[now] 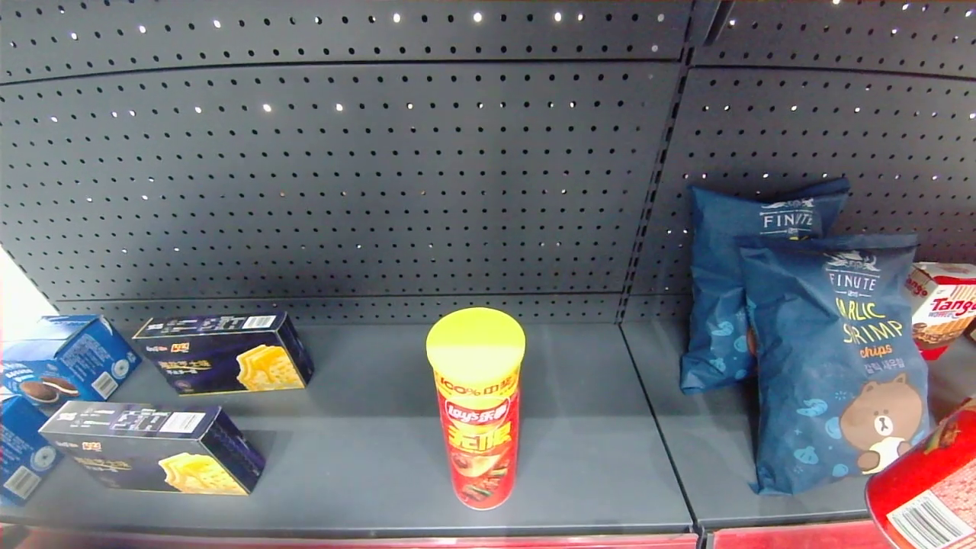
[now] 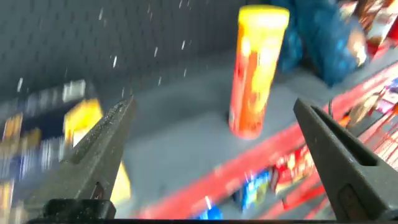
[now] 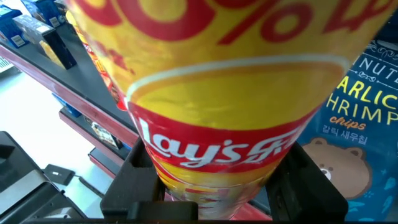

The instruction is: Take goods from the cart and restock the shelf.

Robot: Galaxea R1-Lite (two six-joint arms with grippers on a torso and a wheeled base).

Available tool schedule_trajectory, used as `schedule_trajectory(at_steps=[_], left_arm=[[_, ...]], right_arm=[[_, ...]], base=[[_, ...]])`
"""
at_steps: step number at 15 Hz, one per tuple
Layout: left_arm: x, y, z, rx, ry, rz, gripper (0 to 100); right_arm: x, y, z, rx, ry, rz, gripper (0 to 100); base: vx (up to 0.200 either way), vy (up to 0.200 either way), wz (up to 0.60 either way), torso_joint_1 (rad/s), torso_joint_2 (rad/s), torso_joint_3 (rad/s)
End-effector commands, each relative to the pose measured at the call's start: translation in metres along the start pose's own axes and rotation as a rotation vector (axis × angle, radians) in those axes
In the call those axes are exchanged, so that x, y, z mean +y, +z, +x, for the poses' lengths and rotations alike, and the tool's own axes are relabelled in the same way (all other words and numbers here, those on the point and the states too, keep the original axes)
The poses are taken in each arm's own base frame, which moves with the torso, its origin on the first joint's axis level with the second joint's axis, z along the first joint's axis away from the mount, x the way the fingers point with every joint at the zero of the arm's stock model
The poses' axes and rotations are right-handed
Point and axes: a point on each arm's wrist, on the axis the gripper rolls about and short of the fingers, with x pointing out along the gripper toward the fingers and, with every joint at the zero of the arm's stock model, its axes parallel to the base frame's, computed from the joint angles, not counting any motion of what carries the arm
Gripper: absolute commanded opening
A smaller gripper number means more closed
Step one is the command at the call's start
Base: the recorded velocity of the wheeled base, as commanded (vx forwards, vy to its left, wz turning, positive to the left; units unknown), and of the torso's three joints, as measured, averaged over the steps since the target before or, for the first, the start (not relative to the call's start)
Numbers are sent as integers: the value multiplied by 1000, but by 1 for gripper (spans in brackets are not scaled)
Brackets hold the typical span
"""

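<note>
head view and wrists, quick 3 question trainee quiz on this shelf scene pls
1. True or false: the can on the shelf stands upright.
2. What do the right jaws hold? A) a bag B) a second can C) a box
3. Count: how many blue bags are on the shelf to the right of the standing can?

Key: 1 true; 2 B; 3 two.
</note>
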Motion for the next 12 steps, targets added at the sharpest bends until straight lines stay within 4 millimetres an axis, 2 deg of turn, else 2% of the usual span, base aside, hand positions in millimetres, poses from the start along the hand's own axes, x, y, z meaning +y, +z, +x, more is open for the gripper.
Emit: schedule_trajectory(at_steps=[1,2,4,5,7,9,12], left_arm=[[-4,-19,-20,-30,151,32,100],[-1,-33,-18,7,219,27,100],[2,-44,-18,67,353,57,100],[3,-53,-19,151,375,59,100],[3,-55,-19,178,400,81,100],[5,-55,-20,187,497,78,100],[5,-55,-20,180,486,71,100]], right_arm=[[0,1,0,-2,2,-1,0],[0,1,1,-1,2,0,0],[0,2,0,-4,1,-1,0],[0,3,-1,-11,0,-2,0],[0,4,-1,-13,2,-3,0],[0,5,1,-11,7,-3,0],[0,5,2,-6,14,-2,0]], base=[[0,0,0,0,0,0],[0,0,0,0,0,0],[0,0,0,0,0,0],[0,0,0,0,0,0],[0,0,0,0,0,0],[0,0,0,0,0,0],[0,0,0,0,0,0]])
